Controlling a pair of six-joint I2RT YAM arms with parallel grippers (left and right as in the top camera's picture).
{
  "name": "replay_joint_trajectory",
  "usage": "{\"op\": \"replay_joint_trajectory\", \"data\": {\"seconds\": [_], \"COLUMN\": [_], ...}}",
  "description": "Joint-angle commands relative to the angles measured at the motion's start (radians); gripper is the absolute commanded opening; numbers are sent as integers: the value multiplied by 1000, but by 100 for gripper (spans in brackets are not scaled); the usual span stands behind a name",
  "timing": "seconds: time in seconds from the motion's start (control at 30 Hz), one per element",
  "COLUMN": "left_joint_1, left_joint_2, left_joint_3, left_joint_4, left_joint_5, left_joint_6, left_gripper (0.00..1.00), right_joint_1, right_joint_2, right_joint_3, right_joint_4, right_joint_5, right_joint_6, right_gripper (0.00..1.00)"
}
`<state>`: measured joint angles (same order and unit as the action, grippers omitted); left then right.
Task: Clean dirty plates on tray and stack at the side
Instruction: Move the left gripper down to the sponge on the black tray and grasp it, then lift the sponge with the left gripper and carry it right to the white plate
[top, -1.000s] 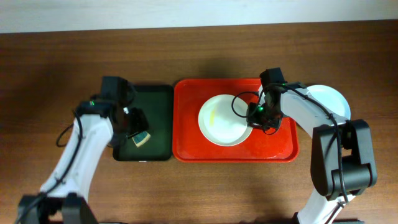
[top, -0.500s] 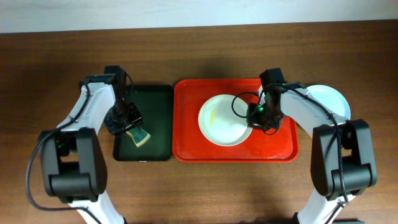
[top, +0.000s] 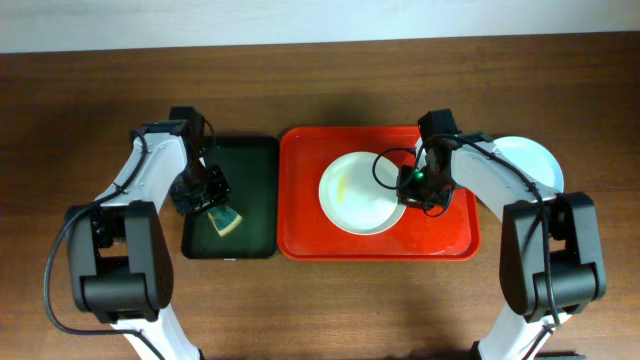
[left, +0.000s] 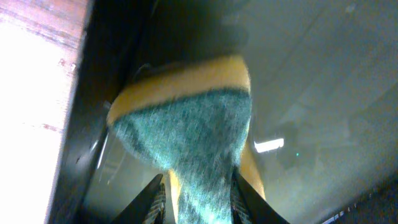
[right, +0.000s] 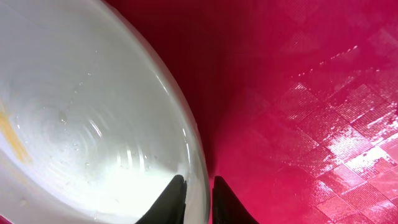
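A pale plate (top: 358, 193) with a yellow smear lies on the red tray (top: 300, 220). My right gripper (top: 411, 191) is shut on that plate's right rim; in the right wrist view its fingers (right: 196, 191) pinch the rim of the plate (right: 81, 112) over the tray (right: 298, 93). A white plate (top: 532, 163) lies on the table right of the tray, partly under the right arm. My left gripper (top: 208, 195) is closing on a yellow-and-green sponge (top: 227, 222) over the dark green tray (top: 255, 170). The left wrist view shows the sponge (left: 186, 118) between the still-open fingers (left: 199, 199).
The dark green tray stands just left of the red tray, their rims almost touching. The brown wooden table (top: 330, 300) extends in front of both trays. A pale wall edge (top: 300, 20) runs along the back.
The left arm shifted from one second ago, its gripper now at the green tray's left side with the sponge. The right gripper and plate have not moved.
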<state>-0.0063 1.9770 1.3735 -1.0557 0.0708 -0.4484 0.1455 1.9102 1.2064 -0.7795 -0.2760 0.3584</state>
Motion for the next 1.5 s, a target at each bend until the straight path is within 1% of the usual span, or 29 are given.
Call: {"op": "replay_joint_trajectory", "data": {"seconds": [0.0, 0.03, 0.07, 0.1, 0.17, 0.2, 0.23, 0.3, 0.33, 0.37, 0.4, 0.43, 0.57, 0.6, 0.63, 0.67, 0.7, 0.8, 0.87, 0.9, 0.93, 1.0, 1.03, 1.1, 1.13, 1.27, 1.47], "left_joint_1": [-11, -11, -11, -11, -11, -11, -11, -10, -10, -10, -10, -11, -13, -14, -17, -23, -30, -72, -108, -129, -144, -172, -179, -189, -191, -192, -192], "left_joint_2": [3, 3, 3, 3, 3, 3, 3, -4, -12, -26, -50, -84, -225, -249, -278, -285, -285, -283, -283, -282, -281, -281, -281, -281, -281, -281, -281], "left_joint_3": [-58, -69, -69, -69, -69, -69, -69, -59, -50, -40, -31, -26, -26, -26, -26, -26, -26, -38, -46, -47, -47, -47, -47, -47, -47, -48, -67], "left_joint_4": [45, 54, 55, 56, 60, 60, 65, 75, 73, 73, 74, 83, 110, 109, 104, 103, 105, 113, 121, 129, 135, 147, 150, 151, 152, 154, 155], "left_joint_5": [8, 8, 8, 8, 8, 8, 8, 13, 15, 27, 49, 74, 94, 94, 94, 94, 94, 94, 94, 92, 89, 58, 35, 2, 3, 3, 3], "left_joint_6": [19, 20, 20, 20, 20, 21, 40, 85, 93, 110, 138, 175, 299, 332, 380, 391, 391, 426, 476, 497, 508, 522, 522, 522, 522, 522, 521], "left_gripper": [32, 32, 29, 23, 11, 0, 0, 0, 0, 0, 0, 0, 0, 0, 0, 0, 0, 0, 0, 0, 0, 0, 0, 0, 0, 0, 0], "right_joint_1": [-1, -1, -1, -1, -1, -1, -1, -1, -1, -1, -1, 0, 0, 4, 13, 20, 27, 61, 74, 75, 74, 69, 69, 71, 72, 72, 72], "right_joint_2": [-2, -2, -2, -2, -2, -2, -2, -2, -2, -2, -2, -2, -2, -2, -2, -2, -2, -2, -2, -2, -2, -2, -2, -2, -2, -2, -2], "right_joint_3": [16, 17, 17, 17, 17, 17, 17, 17, 17, 17, 17, 17, 17, 17, 17, 17, 17, 17, 17, 17, 17, 17, 17, 17, 17, 17, 17], "right_joint_4": [2, 2, 2, 3, 11, 16, 26, 34, 36, 35, 32, 28, 4, 0, -3, -5, -9, -51, -56, -37, -18, 26, 30, 28, 29, 29, 29], "right_joint_5": [-1, -1, -1, -1, -1, -2, -2, -2, -3, -6, -6, -6, -6, -6, -6, -9, -9, -9, -3, -3, -3, -3, -5, -6, -11, -84, -84], "right_joint_6": [-10, -10, -10, -10, -10, -10, -10, -10, -10, -10, -10, -10, -10, -10, -10, -10, -10, -10, -12, -11, -11, -10, -10, -10, -10, -11, -10], "right_gripper": [17, 17, 17, 18, 24, 27, 29, 30, 29, 25, 21, 20, 22, 19, 10, 5, 4, 5, 11, 19, 24, 26, 24, 6, 4, 4, 4]}}
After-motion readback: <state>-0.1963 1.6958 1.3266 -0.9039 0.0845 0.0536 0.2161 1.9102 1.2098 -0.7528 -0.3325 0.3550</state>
